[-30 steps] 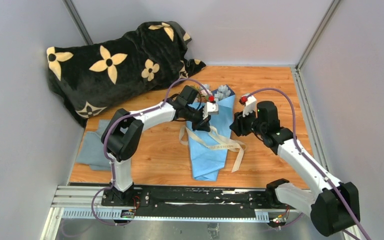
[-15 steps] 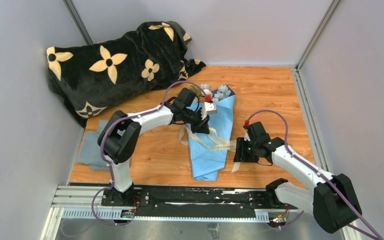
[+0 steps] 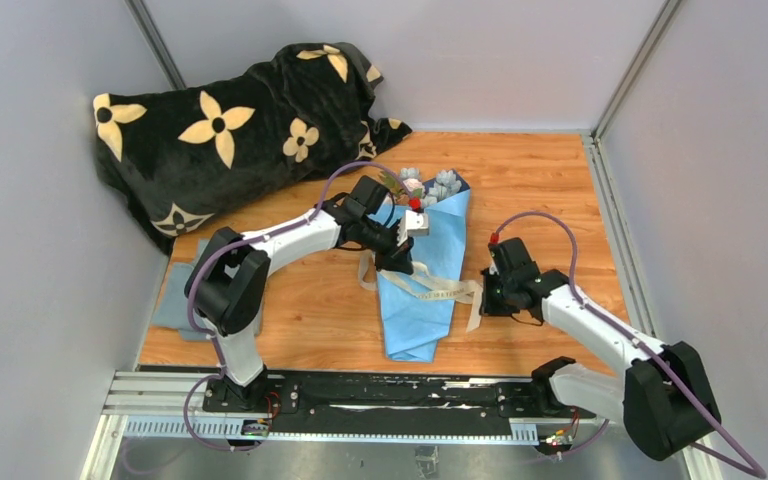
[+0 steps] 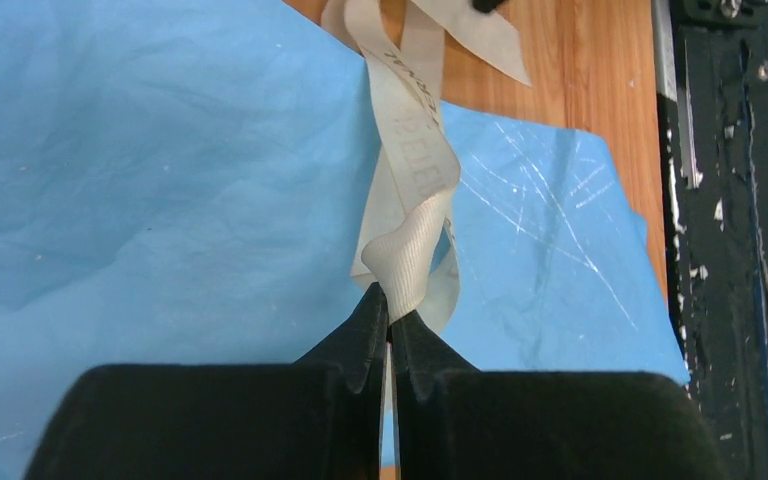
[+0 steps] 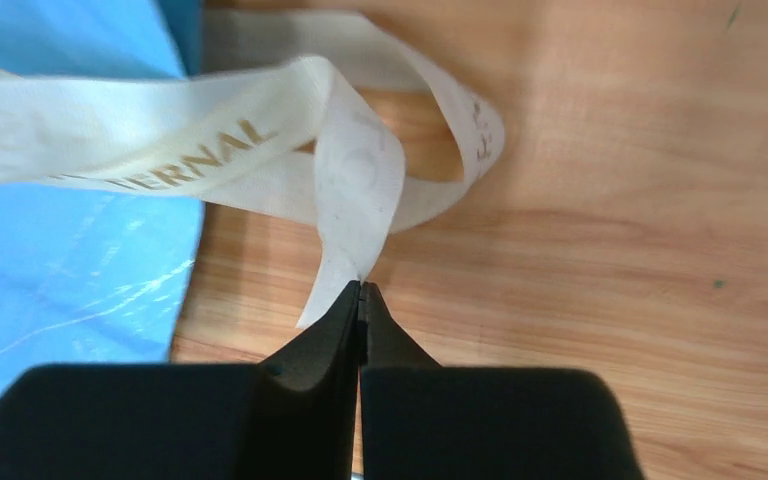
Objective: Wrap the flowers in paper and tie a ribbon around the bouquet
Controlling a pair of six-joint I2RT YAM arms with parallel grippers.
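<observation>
Reading "ERNAL" in golden-brown capitals on the ribbon (image 5: 160, 140) from the right wrist view, with whatever comes before those letters lost in blur. More print along it from the left wrist view, too skewed to make out. Woven, satin-like, beige, flat and floppy. Crosses the middle of the bouquet (image 3: 422, 275) and trails in loose loops off both of its sides.

Wrapped in the paper (image 3: 415, 325): thin, matt, light blue, creased, marked with fine white scratch lines, folded into a long cone. Lies flat on the wooden table (image 3: 530, 180), long axis running far to near, flowers (image 3: 430, 183) at the far end, pointed tip towards the arm bases and leaning slightly left.

Pinched tight at the left edge of the bouquet's middle, the left gripper (image 4: 388, 312) — a raised fold of ribbon clamped between its black tips. Closed likewise just right of the bouquet, the right gripper (image 5: 360, 290), tips pressed together on a ribbon end above bare wood.

Well apart to the bouquet's left, a grey-blue cloth (image 3: 185, 295). Beyond the bouquet and to its left, a plush black blanket (image 3: 230, 130) with cream four-petal prints.
</observation>
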